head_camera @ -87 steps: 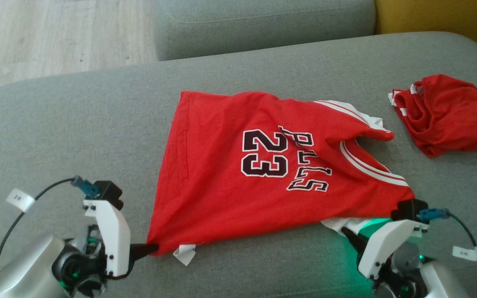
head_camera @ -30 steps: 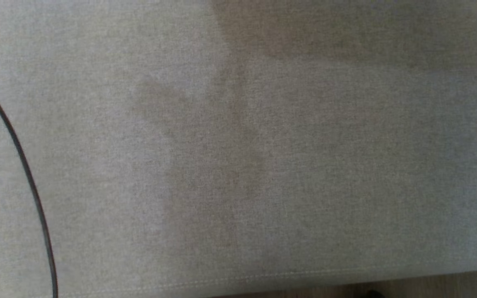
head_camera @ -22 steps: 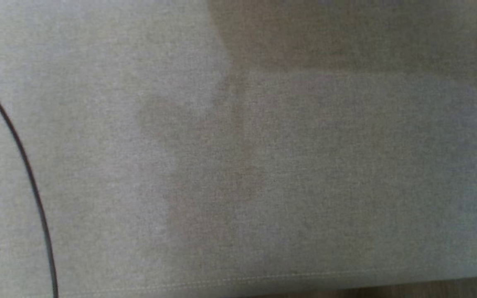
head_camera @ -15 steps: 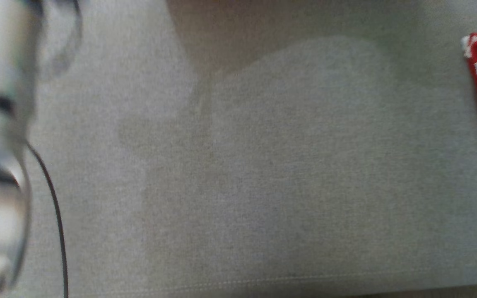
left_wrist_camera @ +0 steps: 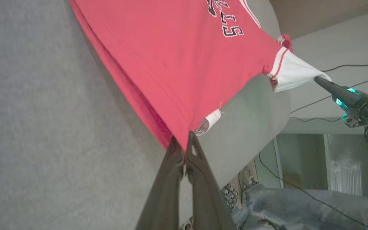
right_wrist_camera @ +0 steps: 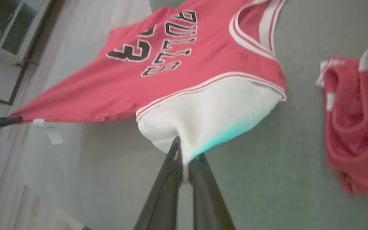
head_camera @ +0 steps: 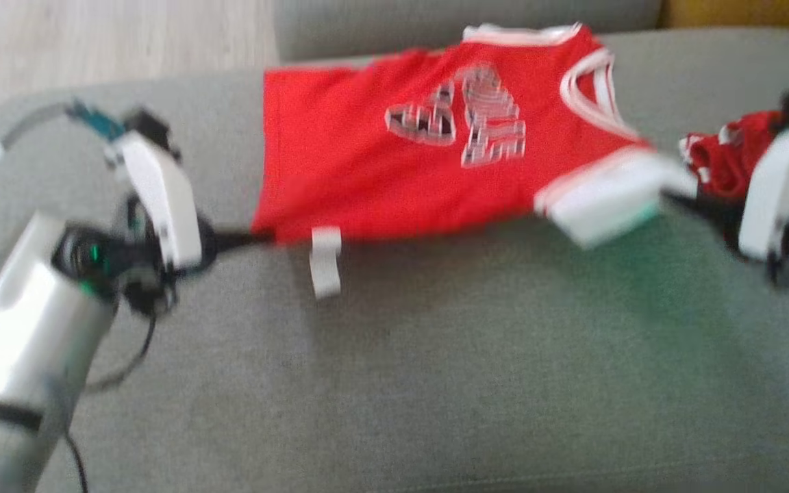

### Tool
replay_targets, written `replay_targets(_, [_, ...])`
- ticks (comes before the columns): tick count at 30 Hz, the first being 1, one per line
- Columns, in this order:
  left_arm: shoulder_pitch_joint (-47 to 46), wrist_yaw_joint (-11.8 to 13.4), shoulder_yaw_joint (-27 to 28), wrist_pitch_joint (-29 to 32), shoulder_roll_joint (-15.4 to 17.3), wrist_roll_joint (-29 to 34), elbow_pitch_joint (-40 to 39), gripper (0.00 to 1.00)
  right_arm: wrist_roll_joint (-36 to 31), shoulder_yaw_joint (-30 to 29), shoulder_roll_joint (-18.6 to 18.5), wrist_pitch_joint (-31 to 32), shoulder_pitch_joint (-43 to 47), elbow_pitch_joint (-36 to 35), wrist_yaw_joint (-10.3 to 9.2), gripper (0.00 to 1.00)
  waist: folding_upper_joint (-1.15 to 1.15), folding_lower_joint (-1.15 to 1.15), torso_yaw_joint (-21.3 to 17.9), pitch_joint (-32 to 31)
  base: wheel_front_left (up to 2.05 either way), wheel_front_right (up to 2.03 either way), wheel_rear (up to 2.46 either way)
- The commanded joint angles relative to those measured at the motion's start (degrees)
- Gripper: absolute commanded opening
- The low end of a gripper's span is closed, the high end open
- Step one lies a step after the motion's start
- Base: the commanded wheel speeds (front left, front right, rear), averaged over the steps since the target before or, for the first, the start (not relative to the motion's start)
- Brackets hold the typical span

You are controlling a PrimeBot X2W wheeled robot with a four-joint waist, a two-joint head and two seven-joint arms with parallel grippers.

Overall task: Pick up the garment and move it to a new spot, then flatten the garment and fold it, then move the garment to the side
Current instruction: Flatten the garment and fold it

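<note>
The jersey (head_camera: 394, 185) is held stretched over the sofa (head_camera: 435, 383) between the two arms. Its lower hem corner is pinched by the left gripper (head_camera: 257, 237), whose jaws are closed tight on the red cloth. The white panel by the armhole is clamped by the right gripper (head_camera: 672, 198), whose jaws are likewise pressed together on the fabric. The near edge is pulled taut between the two grips. The rest is spread away toward the sofa's far side, print side up, with the number and lettering shown. Whether that far part is touching the sofa cannot be told. A white label (head_camera: 326, 263) is seen hanging from the hem just beside the left grip. Another garment (head_camera: 723, 157), red and crumpled, is seen on the sofa near the right gripper.
</note>
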Motion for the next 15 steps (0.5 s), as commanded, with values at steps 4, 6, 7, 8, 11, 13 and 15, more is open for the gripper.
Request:
replay_targets(4, [6.18, -0.36, 0.37, 2.75, 7.16, -1.34, -9.68, 0.0, 2.37, 0.95, -5.01, 3.31, 6.26, -4.63, -0.04, 0.0, 0.0, 0.01, -0.41, -3.75, 0.0, 0.0, 0.0])
replay_targets(6, [10.02, -0.06, -0.43, 3.92, 9.5, -1.52, -13.42, 0.0, 3.37, 1.62, -6.83, 5.18, 9.08, -6.22, -0.04, 0.0, 0.0, 0.01, -0.42, -4.54, 0.0, 0.0, 0.0])
replay_targets(7, [11.75, 0.26, -0.79, 4.32, 10.59, -1.49, -15.26, 0.0, 3.82, 1.91, -7.87, 6.08, 10.38, -7.08, -0.04, 0.0, 0.0, 0.01, -0.37, -4.82, 0.0, 0.0, 0.0])
replay_targets(8, [13.41, 0.71, -0.99, 4.73, 11.5, -1.77, -17.04, 0.0, 4.26, 2.18, -8.98, 6.91, 11.65, -8.01, -0.04, 0.0, 0.0, 0.01, -0.3, -5.04, 0.0, 0.0, 0.0])
replay_targets(11, [17.53, 2.15, -1.21, 5.7, 13.85, -2.82, -22.13, 0.0, 5.62, 2.78, -12.6, 9.13, 15.1, -11.46, -0.04, 0.0, 0.0, 0.01, -0.09, -5.44, 0.0, 0.0, 0.0])
replay_targets(13, [19.5, 3.08, -1.25, 5.97, 15.14, -3.16, -24.91, 0.0, 6.74, 3.03, -15.14, 10.27, 17.2, -14.29, -0.04, 0.0, 0.0, 0.01, 0.06, -5.55, 0.0, 0.0, 0.0])
replay_targets(15, [20.79, 3.91, -1.23, 6.11, 16.18, -3.27, -27.23, 0.0, 8.07, 3.18, -17.82, 11.12, 19.1, -17.34, -0.04, 0.0, 0.0, 0.01, 0.22, -5.43, 0.0, 0.0, 0.0])
